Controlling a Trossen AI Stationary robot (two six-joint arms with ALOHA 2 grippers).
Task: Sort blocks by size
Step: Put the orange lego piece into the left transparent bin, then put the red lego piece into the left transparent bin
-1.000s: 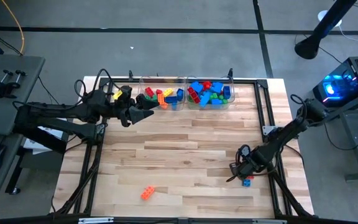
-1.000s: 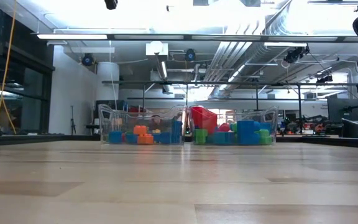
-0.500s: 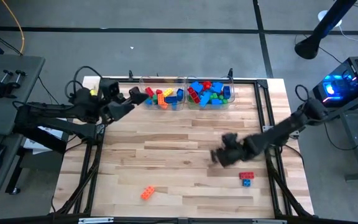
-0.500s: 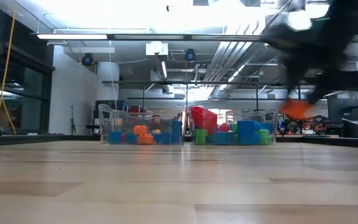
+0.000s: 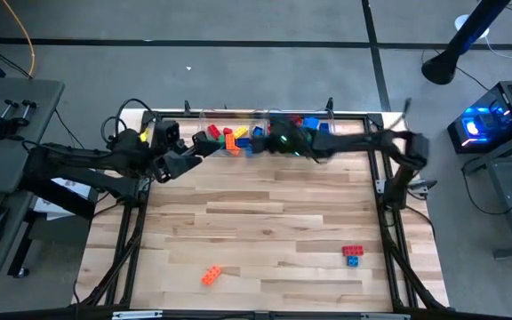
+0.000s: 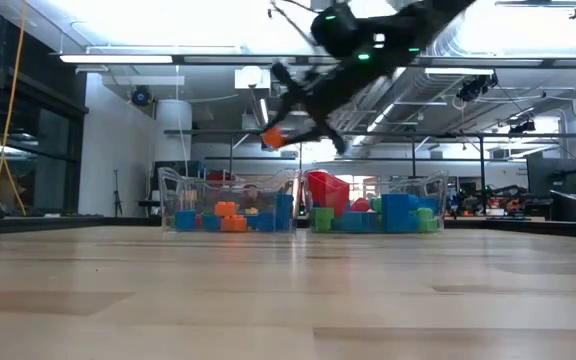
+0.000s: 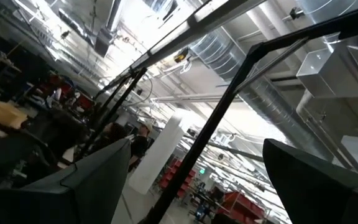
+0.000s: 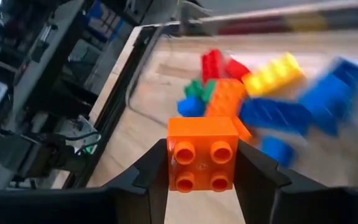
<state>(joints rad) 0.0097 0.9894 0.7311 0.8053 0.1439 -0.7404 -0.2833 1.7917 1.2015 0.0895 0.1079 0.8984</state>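
Observation:
My right gripper point(image 5: 265, 145) hangs above the two clear bins at the table's far edge, shut on a small orange square block point(image 8: 202, 155) with four studs, which the low view also shows point(image 6: 276, 138). The left bin point(image 5: 234, 138) holds red, orange, yellow and blue blocks, and the right bin point(image 5: 302, 133) holds blue, green and red ones. An orange brick point(image 5: 211, 276) lies near the front edge. A red and a blue block point(image 5: 353, 255) lie at the front right. My left gripper point(image 7: 196, 144) is open beside the left bin, tipped upward, touching nothing. My right gripper pinches the orange block by two opposite side faces point(image 8: 173, 158) between its two fingers point(image 8: 253, 169). The studded top faces back toward the wrist. The fingers reach in from the table's right, slanting down. The block is lifted clear, well above the bins.
The bins stand side by side against the far edge point(image 6: 298, 205). A black frame rail runs around the table point(image 5: 389, 204). Bare wood lies between the bins and the loose blocks at the front.
My right gripper has swept fast from the table's front right, beside the red and blue blocks, up and toward the far edge to above the bins, carrying the orange block and tipping from pointing down to slanting. My left gripper has tipped upward beside the left bin.

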